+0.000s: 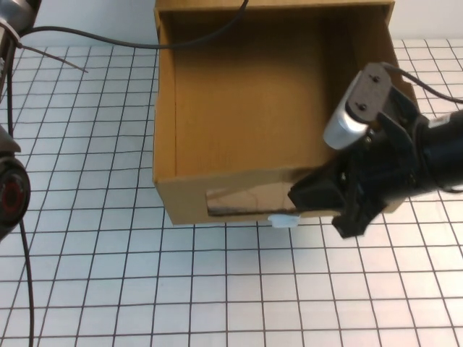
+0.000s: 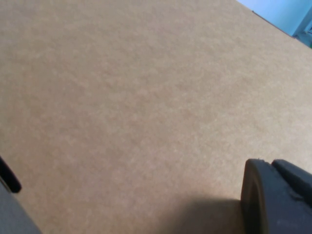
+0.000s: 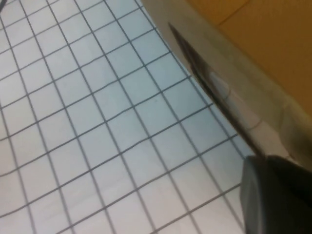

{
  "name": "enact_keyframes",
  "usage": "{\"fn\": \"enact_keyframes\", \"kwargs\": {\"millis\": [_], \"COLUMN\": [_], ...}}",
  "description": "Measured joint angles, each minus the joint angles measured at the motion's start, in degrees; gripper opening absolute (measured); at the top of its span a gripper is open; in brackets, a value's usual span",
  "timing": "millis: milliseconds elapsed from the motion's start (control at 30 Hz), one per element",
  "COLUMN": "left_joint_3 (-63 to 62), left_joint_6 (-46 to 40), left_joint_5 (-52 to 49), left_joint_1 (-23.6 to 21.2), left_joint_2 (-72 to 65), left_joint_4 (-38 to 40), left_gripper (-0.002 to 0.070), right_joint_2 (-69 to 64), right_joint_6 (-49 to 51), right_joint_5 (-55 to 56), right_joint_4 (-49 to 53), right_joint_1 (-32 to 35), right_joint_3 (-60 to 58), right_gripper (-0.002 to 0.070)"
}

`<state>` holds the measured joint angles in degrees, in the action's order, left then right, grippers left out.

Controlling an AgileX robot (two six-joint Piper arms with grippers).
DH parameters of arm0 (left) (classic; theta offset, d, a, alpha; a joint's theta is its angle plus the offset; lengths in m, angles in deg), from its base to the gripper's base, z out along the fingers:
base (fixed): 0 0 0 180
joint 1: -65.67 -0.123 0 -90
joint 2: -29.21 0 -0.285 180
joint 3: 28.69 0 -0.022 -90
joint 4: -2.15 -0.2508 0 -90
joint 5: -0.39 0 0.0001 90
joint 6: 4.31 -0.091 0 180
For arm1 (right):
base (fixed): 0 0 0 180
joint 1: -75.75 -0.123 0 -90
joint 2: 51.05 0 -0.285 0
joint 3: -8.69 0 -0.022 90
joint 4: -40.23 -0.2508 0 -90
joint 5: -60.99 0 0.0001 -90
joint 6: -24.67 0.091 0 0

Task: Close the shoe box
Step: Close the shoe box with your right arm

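The shoe box is a brown cardboard drawer seen from above, pulled out and empty. Its front has a clear window with a small white pull tab below it. My right gripper is at the front right corner of the drawer, closed. In the right wrist view one finger lies next to the box front and its window. My left gripper is closed, close against a plain cardboard surface, with one finger showing.
The box stands on a white table with a grid pattern. The left arm is at the left edge, and its cable runs across the box's far rim. The table stretches open in front of the box.
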<state>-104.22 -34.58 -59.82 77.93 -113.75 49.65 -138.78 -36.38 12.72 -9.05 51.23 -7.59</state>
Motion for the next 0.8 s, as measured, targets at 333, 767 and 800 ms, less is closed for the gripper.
{"fn": "enact_keyframes", "kwargs": {"millis": [333, 767, 800], "left_joint_3": [0.0, 0.0, 0.0], "left_joint_6": [0.0, 0.0, 0.0], "left_joint_5": [0.0, 0.1, 0.1], "left_joint_1": [0.0, -0.8, -0.9], "left_joint_2": [0.0, 0.0, 0.0], "left_joint_4": [0.1, 0.9, 0.9], "left_gripper": [-0.0003, -0.0002, -0.0002], "right_joint_2": [-6.2, -17.7, -18.4], "right_joint_6": [1.5, 3.0, 3.0], "right_joint_5": [0.8, 0.8, 0.5], "right_joint_4": [4.8, 9.1, 9.1], "right_joint_1": [-0.1, -0.2, -0.2], "right_joint_3": [11.2, 25.6, 26.6], "right_gripper": [-0.0015, -0.0015, -0.0015]}}
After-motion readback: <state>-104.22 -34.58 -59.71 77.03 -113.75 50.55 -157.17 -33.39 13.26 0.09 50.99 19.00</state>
